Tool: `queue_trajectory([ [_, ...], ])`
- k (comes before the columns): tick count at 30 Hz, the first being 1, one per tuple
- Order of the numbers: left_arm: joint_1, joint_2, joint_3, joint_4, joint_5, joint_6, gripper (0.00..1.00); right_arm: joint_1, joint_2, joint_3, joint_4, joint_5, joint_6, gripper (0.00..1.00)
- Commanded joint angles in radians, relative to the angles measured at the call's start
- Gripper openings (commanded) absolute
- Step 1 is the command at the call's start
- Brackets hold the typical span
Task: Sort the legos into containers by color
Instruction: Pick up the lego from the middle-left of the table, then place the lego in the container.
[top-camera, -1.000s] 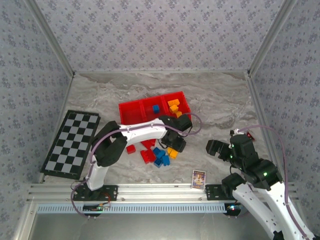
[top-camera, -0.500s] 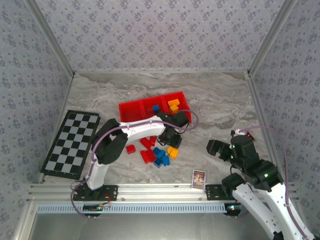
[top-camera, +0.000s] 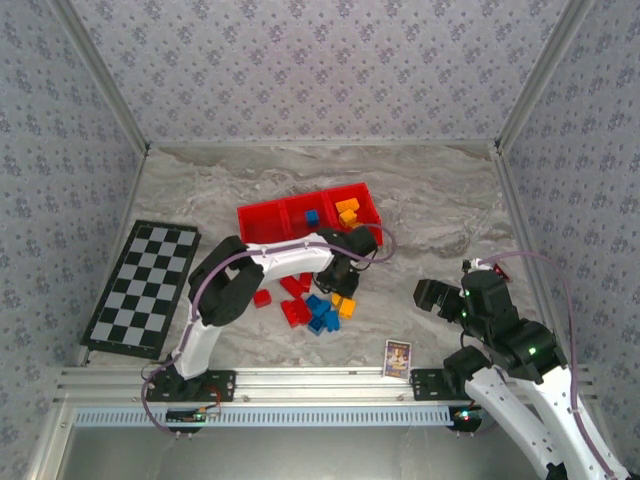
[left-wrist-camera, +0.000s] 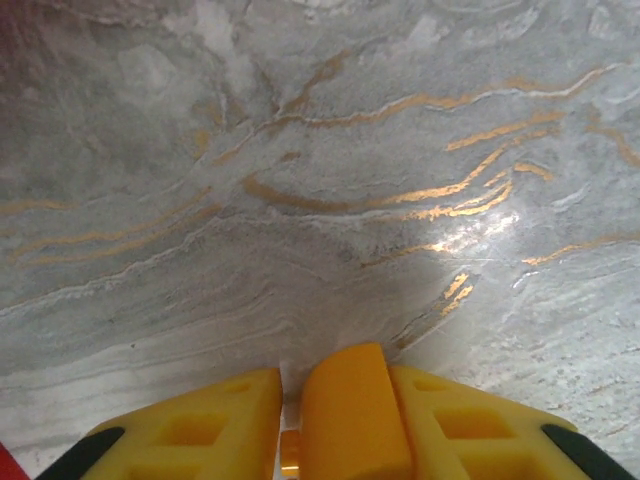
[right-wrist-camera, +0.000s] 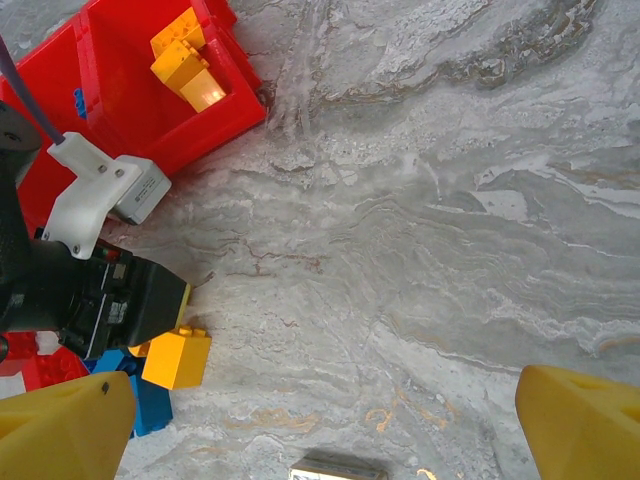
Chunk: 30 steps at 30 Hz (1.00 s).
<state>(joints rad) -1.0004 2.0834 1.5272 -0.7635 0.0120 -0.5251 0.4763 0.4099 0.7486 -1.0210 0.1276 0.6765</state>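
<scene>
Seen from above, a grey marbled tabletop (top-camera: 440, 200) has two robot arms mounted at its near edge. A red tray (top-camera: 262, 228) sits near the middle. Its right compartment holds orange bricks (top-camera: 348, 212) and its middle compartment holds a blue brick (top-camera: 312, 217). Just in front of the tray lies a loose pile (top-camera: 312, 306) of red, blue and orange bricks. The left arm arcs across to the far right edge of this pile. The left hand (top-camera: 337, 278) points down between the pile and the tray, and from above the wrist hides its fingers. The left wrist camera shows them: two yellow fingers (left-wrist-camera: 200, 435) are drawn in on a single orange brick (left-wrist-camera: 345, 410), grasping it over bare marble. Whether that brick rests on the tabletop or hangs just above it cannot be told. The right hand (top-camera: 428, 295) hovers well to the right of the pile, touching nothing. Its own camera shows its yellow fingers (right-wrist-camera: 60, 430) spread wide apart, released, over bare marble. That camera also takes in the tray's corner with the orange bricks, the black wrist of the left arm, and the edge of the pile beside it. A black-and-white checkerboard (top-camera: 145, 285) lies at the far left. A small picture card (top-camera: 397, 357) sits near the front edge, between the arms.
</scene>
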Motion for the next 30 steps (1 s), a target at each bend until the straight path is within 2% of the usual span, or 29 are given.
queue_trajectory([
  [1,0.004,0.033,0.012,-0.036,0.024,0.008,0.27,0.005,-0.010,-0.001,-0.016,0.019,0.015,1.00],
  [7,0.006,0.009,0.009,-0.032,0.015,0.007,0.20,0.007,-0.011,-0.002,-0.015,0.017,0.014,1.00],
  [15,0.007,-0.065,0.091,-0.108,-0.064,0.043,0.17,0.006,-0.011,-0.003,-0.015,0.014,0.013,1.00],
  [22,0.010,-0.104,0.227,-0.119,-0.141,0.096,0.15,0.005,-0.012,-0.002,-0.015,0.014,0.013,1.00],
  [30,0.054,-0.027,0.452,-0.054,-0.245,0.168,0.16,0.006,-0.013,0.005,-0.021,0.015,0.022,1.00],
])
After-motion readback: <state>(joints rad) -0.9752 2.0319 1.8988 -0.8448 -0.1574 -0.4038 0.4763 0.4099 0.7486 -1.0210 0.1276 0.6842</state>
